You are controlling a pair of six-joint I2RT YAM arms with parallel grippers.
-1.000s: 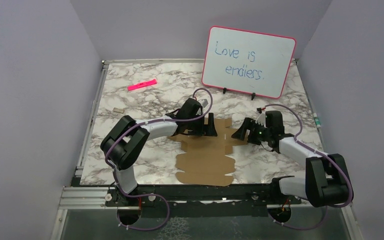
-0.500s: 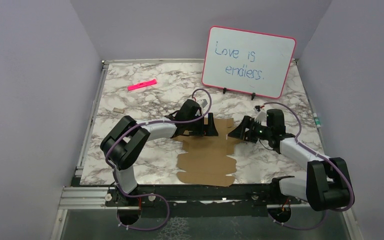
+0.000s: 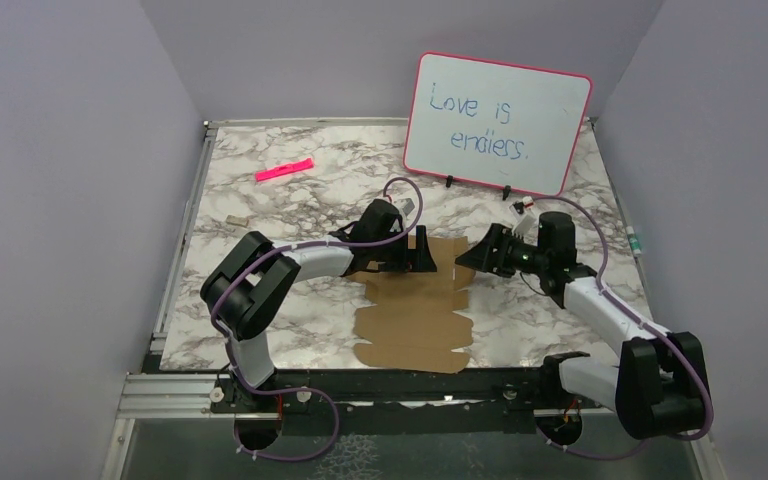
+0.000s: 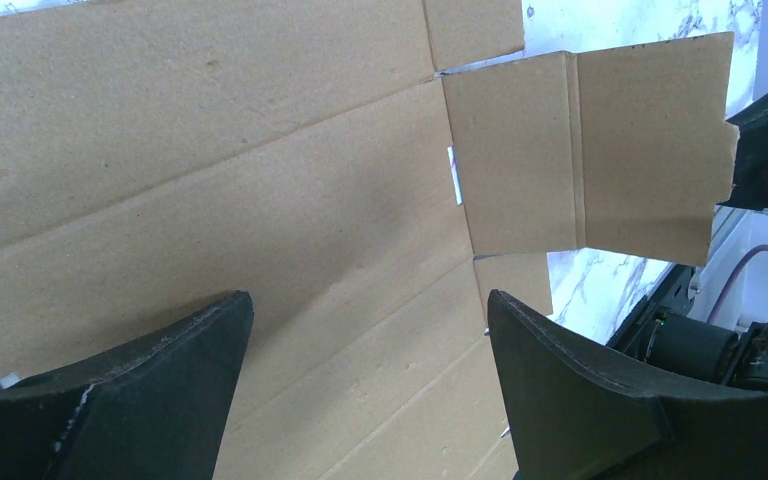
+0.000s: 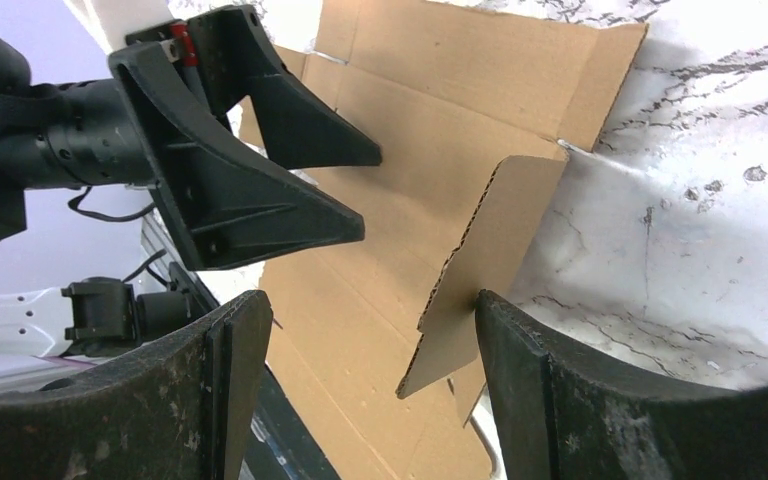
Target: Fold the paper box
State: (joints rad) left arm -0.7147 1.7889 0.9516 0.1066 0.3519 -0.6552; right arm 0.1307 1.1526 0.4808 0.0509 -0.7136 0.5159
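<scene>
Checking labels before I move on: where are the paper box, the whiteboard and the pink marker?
paper box [image 3: 410,320]: top view, flat centre panel.
whiteboard [image 3: 500,120]: top view, white writing surface.
pink marker [image 3: 284,169]: top view, middle of its body.

We see a pink-rimmed whiteboard [image 3: 498,122] standing upright at the back of the marble-patterned table [image 3: 290,205], propped on two small black feet. Its blue handwriting begins "Love is"; the next word is harder to read. Well to the left of the whiteboard, a slim pink marker [image 3: 284,169] lies flat. Farther left and nearer us lies a small tan scrap [image 3: 236,218]. Nearer us than the whiteboard's right corner, at the table's edge, sits a tiny greenish object [image 3: 637,241] that we cannot identify.
</scene>
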